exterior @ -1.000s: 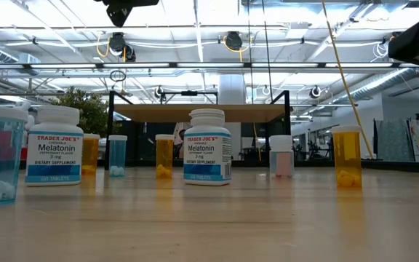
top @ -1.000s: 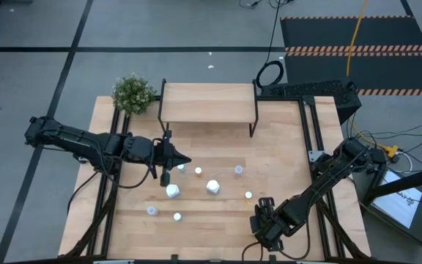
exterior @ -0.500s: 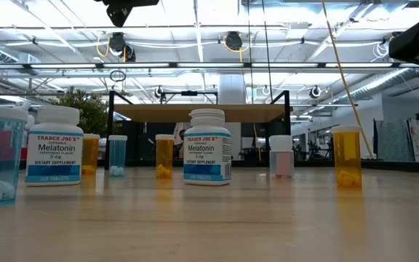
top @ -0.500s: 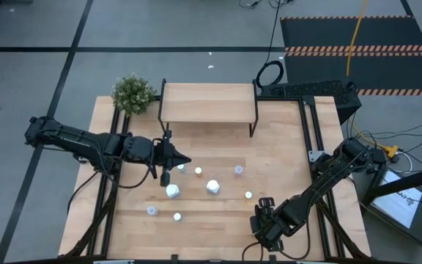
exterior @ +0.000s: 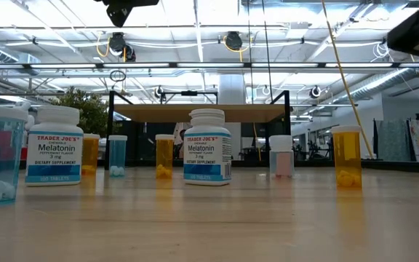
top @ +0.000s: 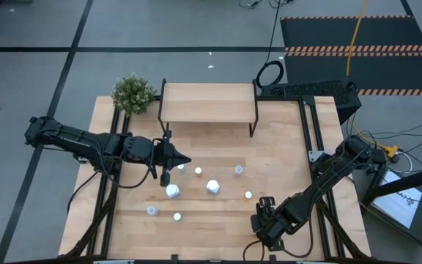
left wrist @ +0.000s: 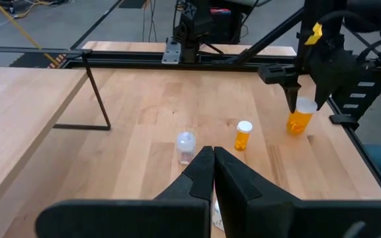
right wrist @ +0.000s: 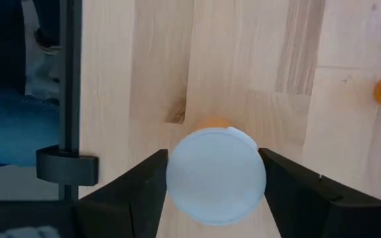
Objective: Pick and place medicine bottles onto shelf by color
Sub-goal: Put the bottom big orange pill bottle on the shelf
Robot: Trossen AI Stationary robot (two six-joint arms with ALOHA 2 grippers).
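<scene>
- Standing upright near the lower right of the high view, an orange bottle [top: 267, 202] sits on the tabletop directly under the right gripper [top: 265, 208].
- Seen from the right wrist, its white cap [right wrist: 215, 174] fills the gap between the two dark fingers [right wrist: 135, 192], one on each side; the fingers look to be just at the cap's edges, and whether they press it cannot be told.
- From the left wrist view the same orange bottle [left wrist: 301, 116] shows at right of centre, with the right arm's fingers reaching down around its cap.
- The jaws of the right gripper stand about a cap's width apart, with the bottle resting on the table.
- Other medicine bottles [top: 212, 186] stand scattered across the middle of the table [top: 284, 147], well apart from the right gripper; in the low view they form a row, including two white Melatonin bottles [exterior: 207, 148], orange ones and pale blue ones.
- The left gripper [top: 186, 160] hovers left of centre in the high view, its fingers pressed together and holding nothing, close beside a small bottle [top: 181, 168] of the scattered group.
- The shelf [top: 208, 103] stands at the table's far edge, upper centre of the high view, apart from both grippers.
- A small green plant [top: 133, 93] sits at the shelf's left end.
</scene>
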